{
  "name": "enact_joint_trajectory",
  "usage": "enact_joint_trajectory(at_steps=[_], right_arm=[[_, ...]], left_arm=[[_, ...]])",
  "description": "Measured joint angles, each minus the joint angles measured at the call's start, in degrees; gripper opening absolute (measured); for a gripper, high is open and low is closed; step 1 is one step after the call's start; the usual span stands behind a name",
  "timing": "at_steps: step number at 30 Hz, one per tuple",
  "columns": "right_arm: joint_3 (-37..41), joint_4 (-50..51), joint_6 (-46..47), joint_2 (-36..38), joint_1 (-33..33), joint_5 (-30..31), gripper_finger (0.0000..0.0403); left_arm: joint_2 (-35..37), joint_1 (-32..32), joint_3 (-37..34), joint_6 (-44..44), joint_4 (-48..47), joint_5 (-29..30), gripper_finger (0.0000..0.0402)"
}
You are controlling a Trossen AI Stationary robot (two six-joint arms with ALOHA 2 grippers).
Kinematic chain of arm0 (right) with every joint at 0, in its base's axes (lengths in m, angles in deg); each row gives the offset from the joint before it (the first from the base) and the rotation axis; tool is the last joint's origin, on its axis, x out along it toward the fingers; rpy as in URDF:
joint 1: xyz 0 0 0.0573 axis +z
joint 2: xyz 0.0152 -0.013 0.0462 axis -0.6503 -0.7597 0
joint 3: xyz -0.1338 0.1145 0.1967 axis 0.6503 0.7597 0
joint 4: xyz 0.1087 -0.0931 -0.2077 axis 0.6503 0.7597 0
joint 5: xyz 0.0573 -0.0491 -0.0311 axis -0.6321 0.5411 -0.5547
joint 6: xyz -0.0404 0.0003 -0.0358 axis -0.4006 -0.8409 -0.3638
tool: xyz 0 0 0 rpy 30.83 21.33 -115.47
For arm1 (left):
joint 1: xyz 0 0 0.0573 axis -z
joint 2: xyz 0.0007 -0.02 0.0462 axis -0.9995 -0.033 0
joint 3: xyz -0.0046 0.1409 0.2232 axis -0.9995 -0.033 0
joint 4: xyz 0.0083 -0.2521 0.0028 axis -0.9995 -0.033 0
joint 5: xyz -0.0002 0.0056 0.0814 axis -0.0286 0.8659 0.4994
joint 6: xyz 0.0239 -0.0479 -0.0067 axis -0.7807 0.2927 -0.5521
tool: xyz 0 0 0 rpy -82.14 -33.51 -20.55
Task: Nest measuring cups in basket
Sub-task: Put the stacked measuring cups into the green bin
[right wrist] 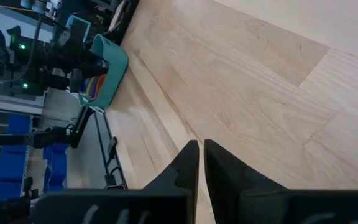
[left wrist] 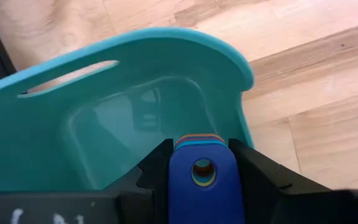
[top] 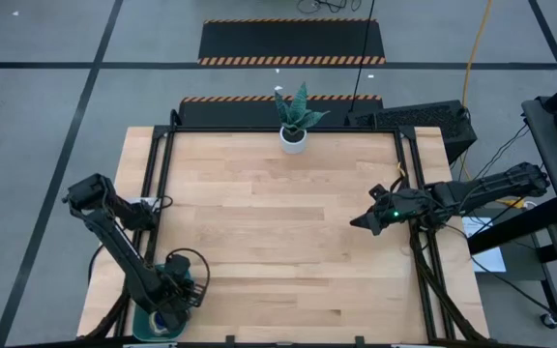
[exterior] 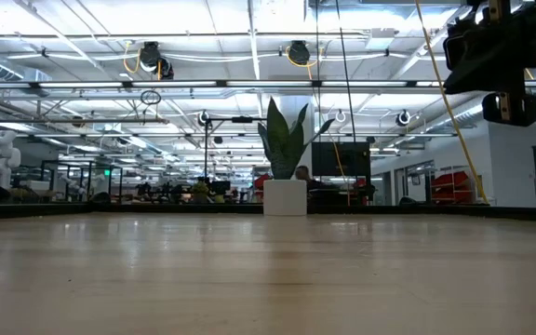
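Observation:
The teal basket (left wrist: 104, 106) lies at the table's near left corner, partly over the edge (top: 149, 330). My left gripper (top: 174, 307) stands over it, pointing down, shut on a nested stack of measuring cups (left wrist: 202, 180). The stacked handles show, navy on top with other colours beneath; the bowls are partly hidden by the gripper. In the right wrist view the basket (right wrist: 112, 65) shows far off with the coloured cups (right wrist: 94, 85) at it. My right gripper (top: 360, 223) hovers shut above the table's right side, holding nothing (right wrist: 201, 149). My left gripper pinches the stacked handles' two long edges (left wrist: 174, 171) between its two fingers, near the handles' free end, where a hole (left wrist: 202, 172) shows. The fingers come from above, pointing down into the basket. Whether the cups rest on the basket's floor is hidden.
A white pot with a green plant (top: 294, 138) stands at the middle of the table's far edge, also in the low view as the pot (exterior: 285, 197). Bare wood (top: 278, 242) lies between the two arms. Black rails (top: 153, 184) run along the table's left and right sides.

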Motion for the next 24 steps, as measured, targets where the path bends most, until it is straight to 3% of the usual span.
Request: enact_joint_trajectory(at_steps=[7, 14, 20, 24], right_arm=[[0.0, -0.8, 0.0, 0.0, 0.0, 0.0, 0.0018], [0.0, -0.8, 0.0, 0.0, 0.0, 0.1, 0.0018], [0.0, -0.8, 0.0, 0.0, 0.0, 0.2, 0.0018], [0.0, -0.8, 0.0, 0.0, 0.0, 0.2, 0.0018]], left_arm=[[0.0, 0.0, 0.0, -0.6, -0.4, -0.3, 0.0175], [0.0, 0.0, 0.0, -1.7, -0.5, -1.6, 0.0181], [0.3, -0.6, 0.0, -1.0, -2.5, -8.6, 0.0183], [2.2, -0.7, 0.0, -0.2, -2.8, -7.8, 0.0183]])
